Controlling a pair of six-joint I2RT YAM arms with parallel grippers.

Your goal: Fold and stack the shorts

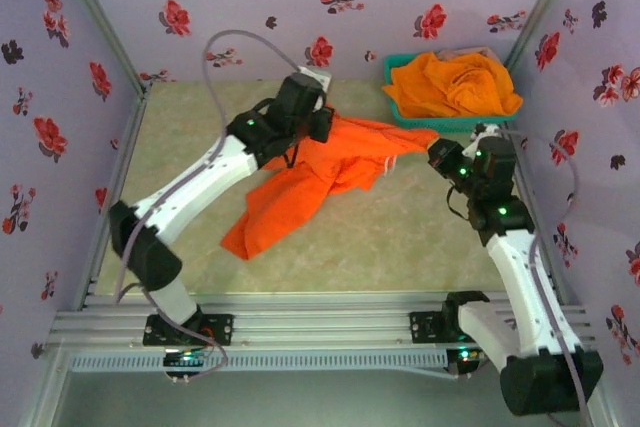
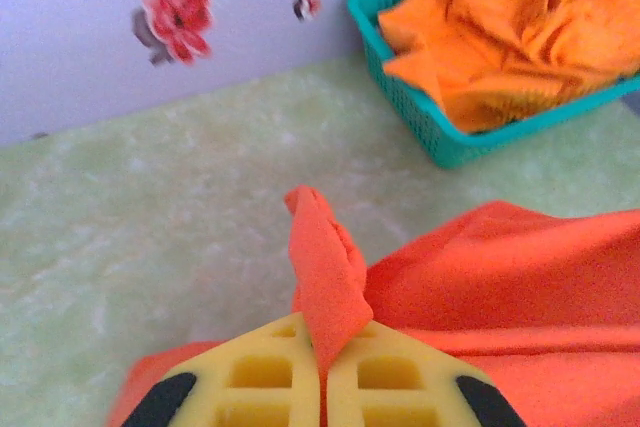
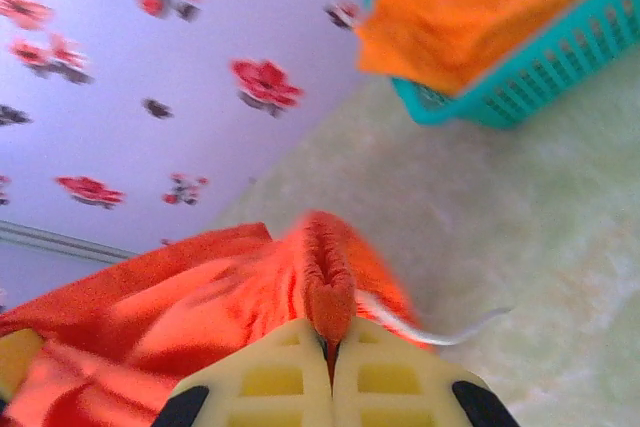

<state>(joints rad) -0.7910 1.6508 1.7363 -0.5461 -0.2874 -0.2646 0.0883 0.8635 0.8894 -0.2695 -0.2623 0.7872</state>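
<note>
A bright orange-red pair of shorts [image 1: 310,187] hangs stretched between both grippers, its lower part draped on the table. My left gripper [image 1: 322,125] is shut on a fold of its edge [image 2: 325,267], the cloth standing up between the yellow fingers [image 2: 270,372]. On the right, the other gripper [image 1: 438,153] is shut on the gathered waistband [image 3: 335,277], and a white drawstring [image 3: 440,332] trails out beside it. More orange shorts [image 1: 455,82] lie heaped in the teal basket [image 1: 393,69].
The teal mesh basket [image 2: 450,142] stands at the back right corner against the flowered wall, close to the right gripper [image 3: 330,339]. Flowered walls close in the left, back and right sides. Bare green tabletop [image 1: 400,237] lies in front of the shorts.
</note>
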